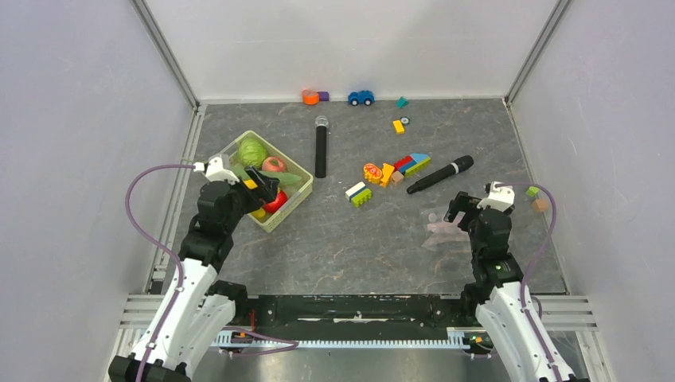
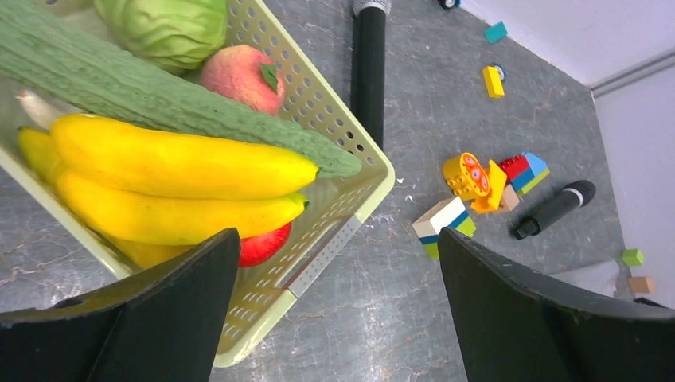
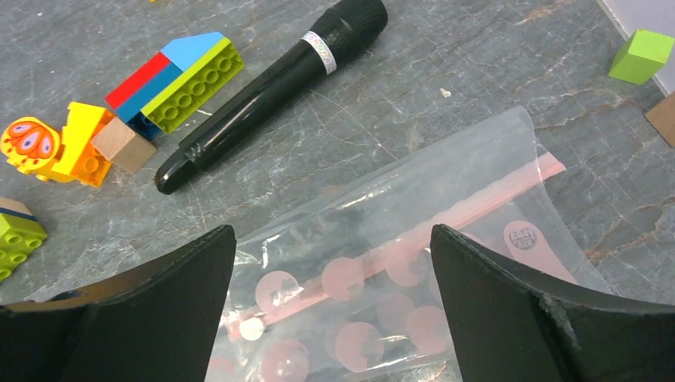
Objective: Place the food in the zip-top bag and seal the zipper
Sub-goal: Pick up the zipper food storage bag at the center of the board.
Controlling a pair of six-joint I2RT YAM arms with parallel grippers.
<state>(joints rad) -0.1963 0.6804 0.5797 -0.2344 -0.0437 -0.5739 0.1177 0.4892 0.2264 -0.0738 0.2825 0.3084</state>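
Observation:
The food lies in a pale green basket (image 1: pixel 293 204) at the left: a cabbage (image 1: pixel 252 151), a pinkish fruit (image 1: pixel 274 165), yellow bananas (image 2: pixel 175 163), a long bumpy green vegetable (image 2: pixel 159 95) and a red tomato (image 2: pixel 267 245) under the bananas. My left gripper (image 2: pixel 336 239) hangs open over the basket's near right corner, holding nothing. The zip-top bag (image 3: pixel 374 199) lies flat and empty at the right, with pink dots on it. Its pink zipper (image 3: pixel 477 205) runs diagonally. My right gripper (image 3: pixel 333 235) stands open just above the bag, the zipper strip running across the gap from one finger towards the other.
Two black microphones (image 1: pixel 321 147) (image 1: pixel 440 174) lie mid-table. Coloured building blocks (image 1: pixel 394 169) are scattered between them, and a blue toy car (image 1: pixel 360 97) sits by the back wall. A green cube (image 3: pixel 641 56) lies right of the bag. Walls close in the table on three sides.

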